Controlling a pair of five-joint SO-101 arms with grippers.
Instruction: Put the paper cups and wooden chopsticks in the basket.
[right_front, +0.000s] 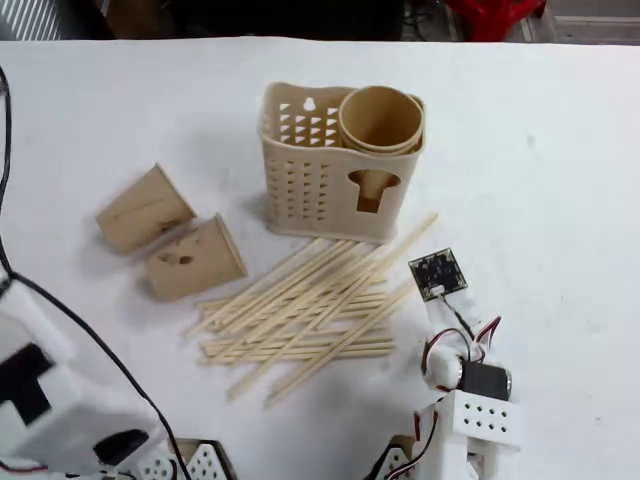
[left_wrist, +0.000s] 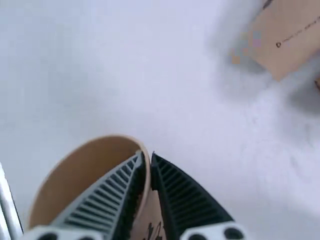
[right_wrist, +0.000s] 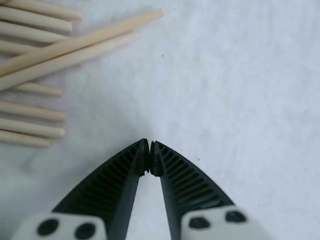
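left wrist view: paper cup (left_wrist: 85, 175) wall between left pincer (left_wrist: 148, 162) tips (tight)

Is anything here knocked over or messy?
Yes. Two paper cups lie tipped on their sides left of the basket, and the wooden chopsticks sprawl in a criss-crossed heap in front of it. The stacked cups inside the basket stand upright.

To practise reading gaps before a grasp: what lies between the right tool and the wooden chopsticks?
Bare white table; the shut right tool is apart from the wooden chopsticks, as the right wrist view shows.
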